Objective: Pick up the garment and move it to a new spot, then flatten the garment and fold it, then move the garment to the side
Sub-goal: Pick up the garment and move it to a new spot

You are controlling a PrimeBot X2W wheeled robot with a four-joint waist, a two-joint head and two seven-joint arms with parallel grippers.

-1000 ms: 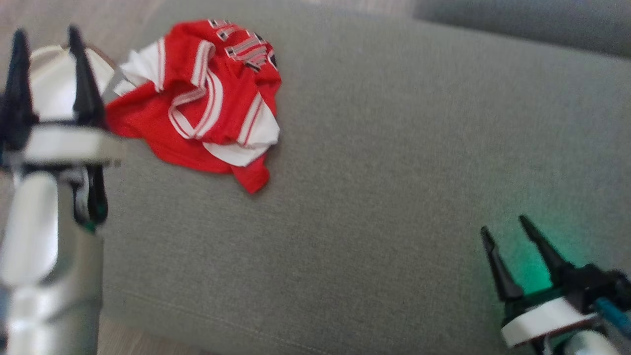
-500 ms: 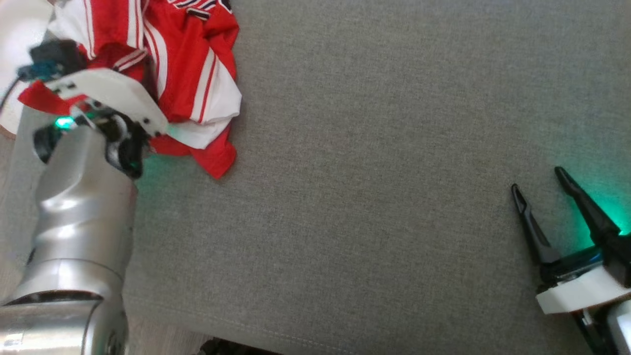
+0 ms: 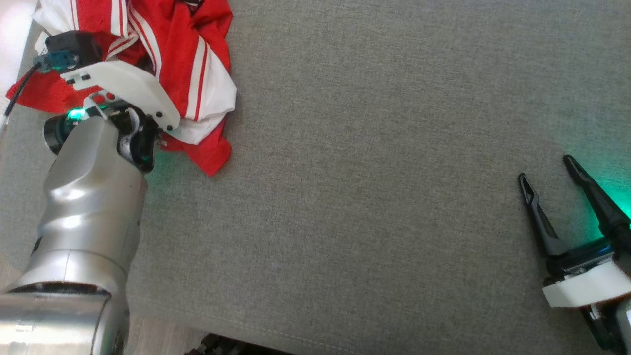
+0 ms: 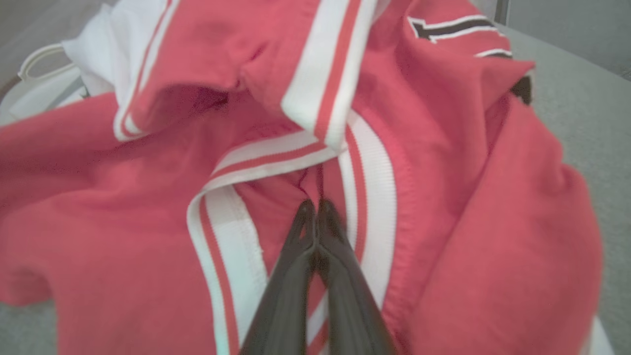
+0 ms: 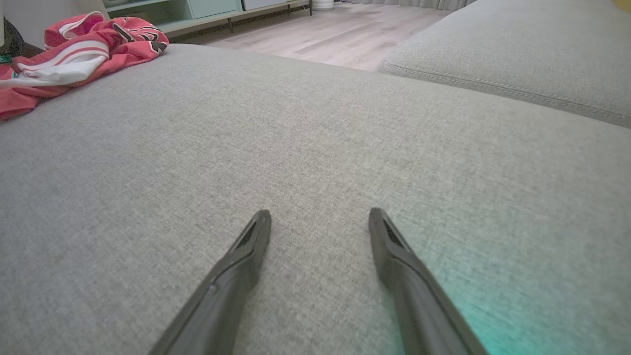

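A crumpled red garment [image 3: 197, 64] with white stripes lies at the far left of a grey sofa cushion [image 3: 369, 172]. My left wrist [image 3: 123, 88] is tipped down over the heap, hiding the fingers in the head view. In the left wrist view my left gripper [image 4: 315, 204] is shut, its tips pinching a red fold of the garment [image 4: 493, 197] between two white bands. My right gripper [image 3: 546, 168] hovers open over bare cushion at the lower right, far from the cloth. In the right wrist view the right gripper [image 5: 319, 214] is also open, and the garment [image 5: 74, 54] is far off to the left.
A white basket [image 4: 44, 59] stands just beyond the garment at the cushion's left end. A second grey cushion [image 5: 517, 54] adjoins at the far side. Wooden floor [image 5: 335, 39] and a low cabinet [image 5: 197, 10] lie beyond. The cushion's front seam [image 3: 296, 340] runs along the bottom.
The head camera has shifted. My left arm went from standing open beside the garment to reaching down into it with fingers together. The right gripper stays open.
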